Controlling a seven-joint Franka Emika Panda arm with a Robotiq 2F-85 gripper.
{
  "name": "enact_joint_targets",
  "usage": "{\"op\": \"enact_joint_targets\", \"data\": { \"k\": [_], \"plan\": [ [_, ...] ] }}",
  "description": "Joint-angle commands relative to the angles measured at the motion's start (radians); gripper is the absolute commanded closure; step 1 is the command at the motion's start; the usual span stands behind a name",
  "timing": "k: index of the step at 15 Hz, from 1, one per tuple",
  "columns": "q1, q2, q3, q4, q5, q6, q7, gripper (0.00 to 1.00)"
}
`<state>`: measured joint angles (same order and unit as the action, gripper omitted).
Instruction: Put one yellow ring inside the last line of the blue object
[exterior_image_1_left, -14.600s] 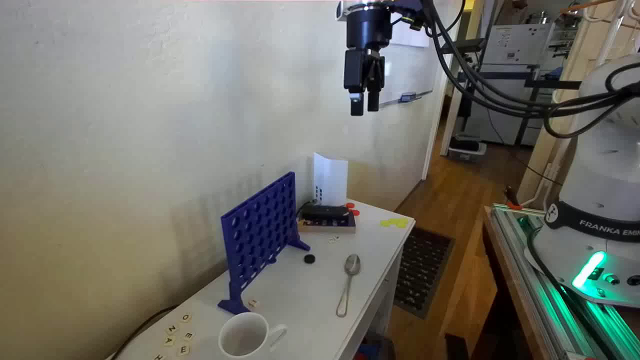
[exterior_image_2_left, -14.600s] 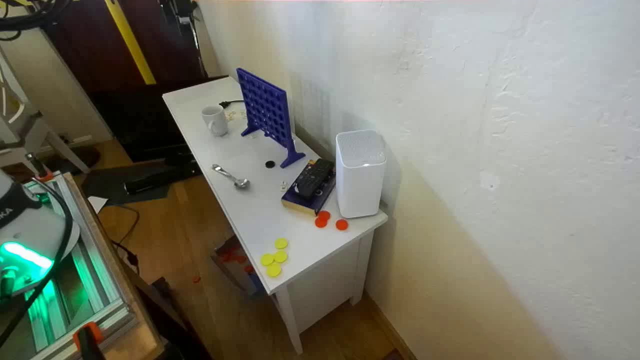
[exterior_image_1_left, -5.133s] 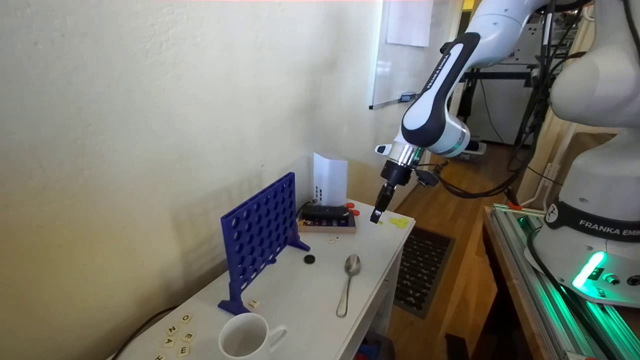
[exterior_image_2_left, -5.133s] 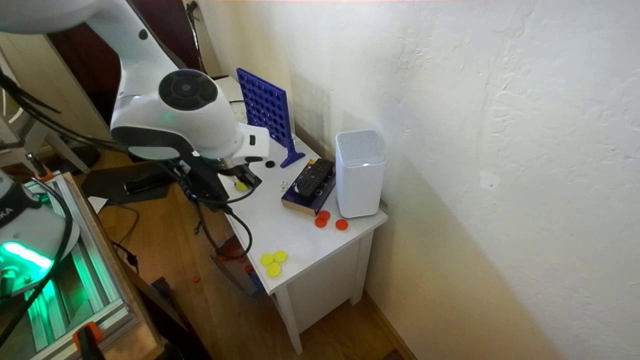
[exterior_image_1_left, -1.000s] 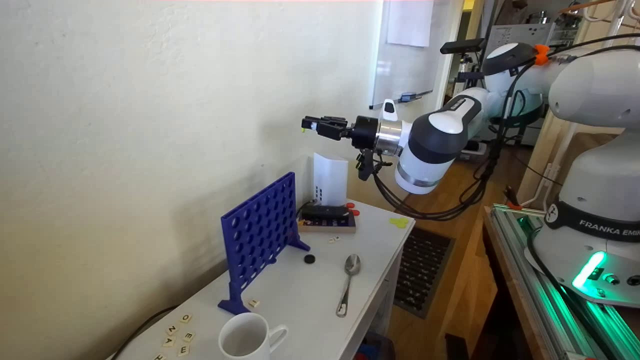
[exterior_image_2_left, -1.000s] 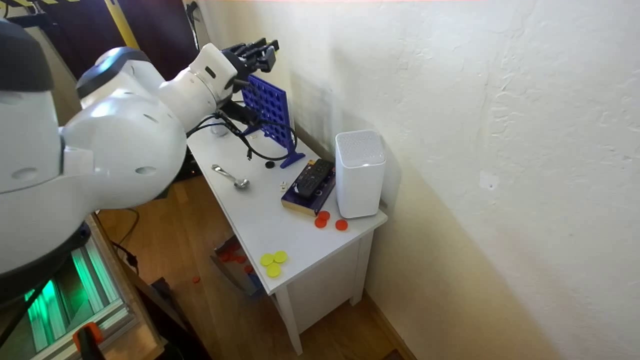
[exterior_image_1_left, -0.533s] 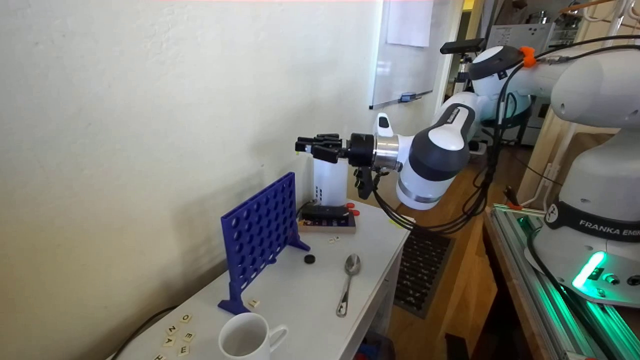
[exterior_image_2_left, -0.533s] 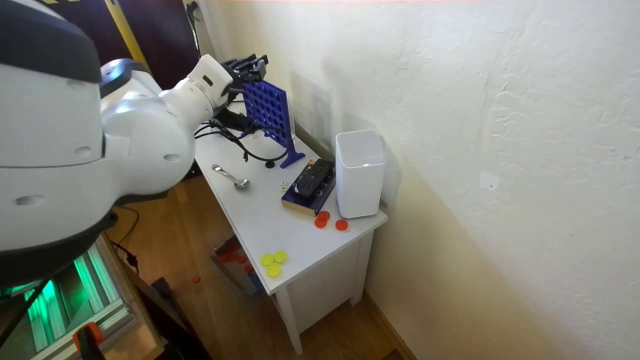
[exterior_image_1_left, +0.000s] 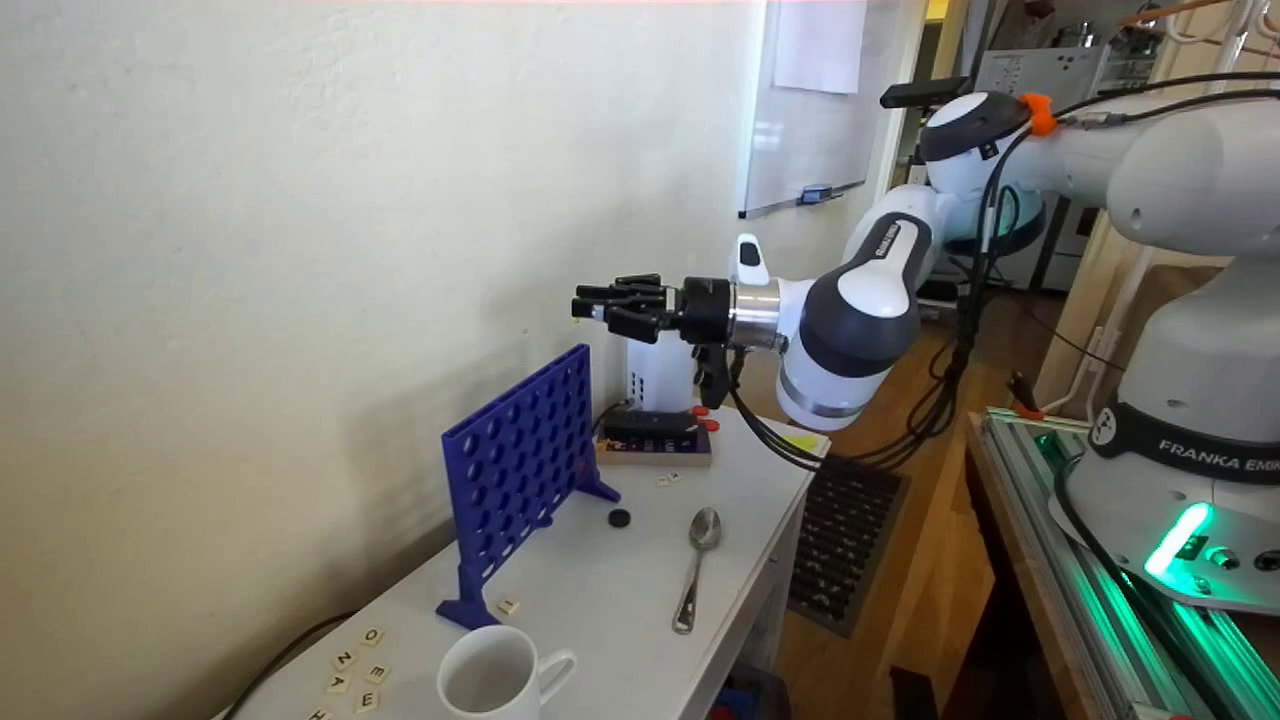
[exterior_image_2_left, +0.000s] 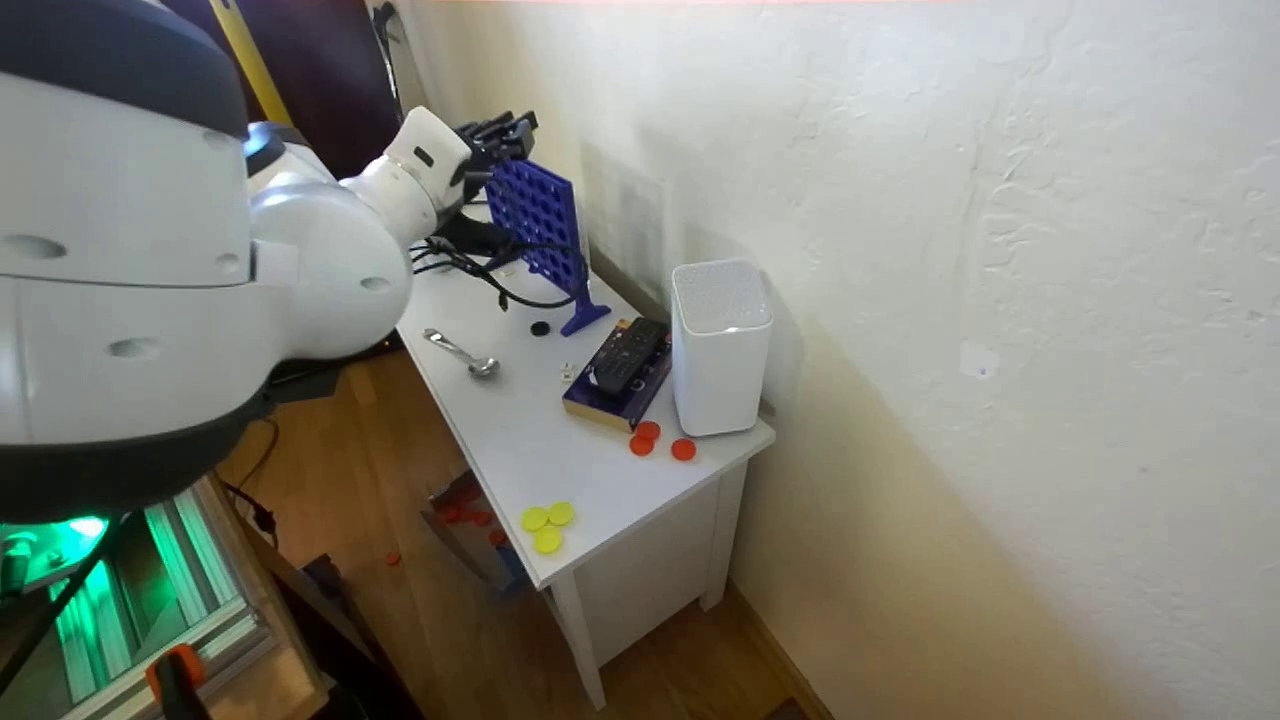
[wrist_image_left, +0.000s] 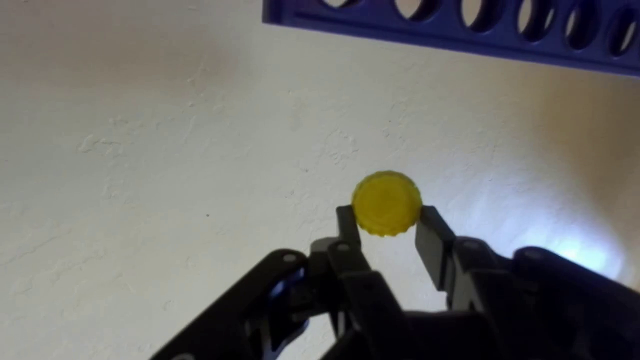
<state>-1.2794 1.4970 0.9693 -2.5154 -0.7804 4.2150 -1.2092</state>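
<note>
The white and black robot arm (exterior_image_1_left: 850, 310) reaches from its base (exterior_image_1_left: 1190, 480) across the robot-side long edge of the white worktop (exterior_image_2_left: 520, 430). Its forearm slopes down, and the wrist holds the black two-finger gripper (exterior_image_1_left: 583, 301) level, well above the surface, pointing towards the pale wall (exterior_image_1_left: 300, 250) behind the opposite long edge.

The gripper's fingers are closed on a small round yellow plastic disc (wrist_image_left: 387, 203) with a ridged rim. In the wrist view one fingertip presses on each side of it and a flat face is turned to the camera; in an exterior view only a sliver of yellow shows under the fingertips.

The upright blue plastic grid panel (exterior_image_1_left: 522, 455), pierced with rows of round holes, stands on its feet along the wall-side long edge. In both exterior views the gripper is higher than the panel's top rim. In the wrist view the disc and panel are apart, with wall showing between them; which column the disc lines up with cannot be told.

Three more yellow discs (exterior_image_2_left: 547, 540) lie together at the worktop corner between the robot-side edge and a short edge.
</note>
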Motion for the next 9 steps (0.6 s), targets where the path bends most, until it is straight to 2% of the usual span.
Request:
{"op": "enact_joint_targets", "data": {
  "k": [1,9],
  "plan": [
    [0.04,0.0,0.033,0.065,0.073,0.027,-0.036,0.91],
    [0.017,0.0,0.053,0.087,0.174,0.027,-0.099,0.91]
  ]
}}
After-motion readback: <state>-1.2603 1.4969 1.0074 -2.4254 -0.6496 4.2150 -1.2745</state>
